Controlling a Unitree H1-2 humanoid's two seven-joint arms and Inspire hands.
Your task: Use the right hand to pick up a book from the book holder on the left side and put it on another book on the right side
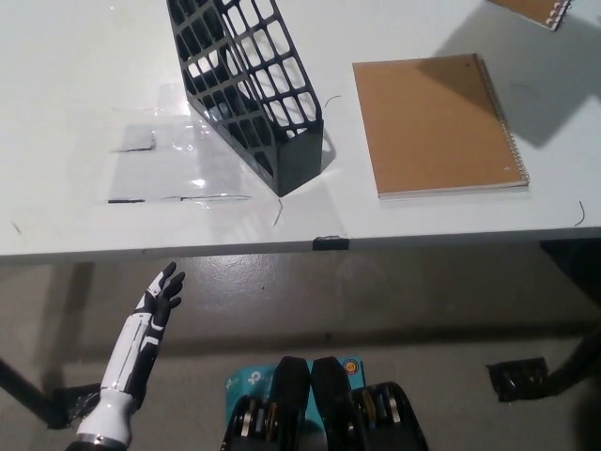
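The black mesh book holder (252,89) stands on the white table (75,85), left of the middle, and I see no book through its mesh. To its right a brown spiral-bound book (437,122) lies flat. Only a corner of a second brown spiral book (533,8) shows at the top right edge; it throws a shadow across the lying book's far corner and the table beside it. What holds it is out of the picture. My black right hand is not in view. My white left hand (155,305) rests below the table's front edge at the lower left, fingers apart and empty.
A clear plastic sheet (174,160) lies on the table left of the holder. The table's front edge (282,249) runs across the middle of the picture, with grey floor below. A dark base (526,379) stands on the floor at the lower right.
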